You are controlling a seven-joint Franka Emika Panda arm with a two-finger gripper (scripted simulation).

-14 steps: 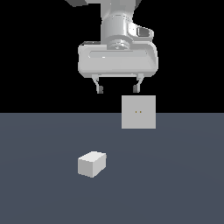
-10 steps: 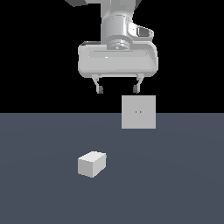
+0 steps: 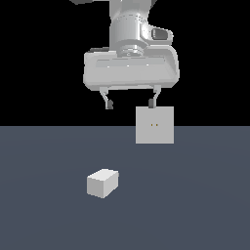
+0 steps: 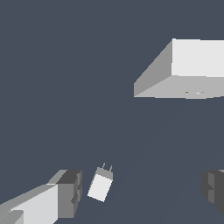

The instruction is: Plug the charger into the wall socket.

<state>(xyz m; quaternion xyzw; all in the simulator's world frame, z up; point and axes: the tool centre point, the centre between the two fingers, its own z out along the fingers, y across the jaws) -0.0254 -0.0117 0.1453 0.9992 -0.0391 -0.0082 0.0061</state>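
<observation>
The charger (image 3: 102,182) is a small off-white block lying on the grey floor, toward the exterior view's left. In the wrist view the charger (image 4: 100,186) shows two thin prongs at one end. The wall socket (image 3: 154,125) is an upright light-grey square panel with two yellowish dots, standing farther back toward the exterior view's right; it also shows in the wrist view (image 4: 183,72). My gripper (image 3: 130,103) hangs open and empty high above the floor, well above the charger, with one fingertip (image 3: 152,103) near the socket's upper edge.
The grey floor (image 3: 49,215) spreads around both objects. The background beyond the floor's far edge is black.
</observation>
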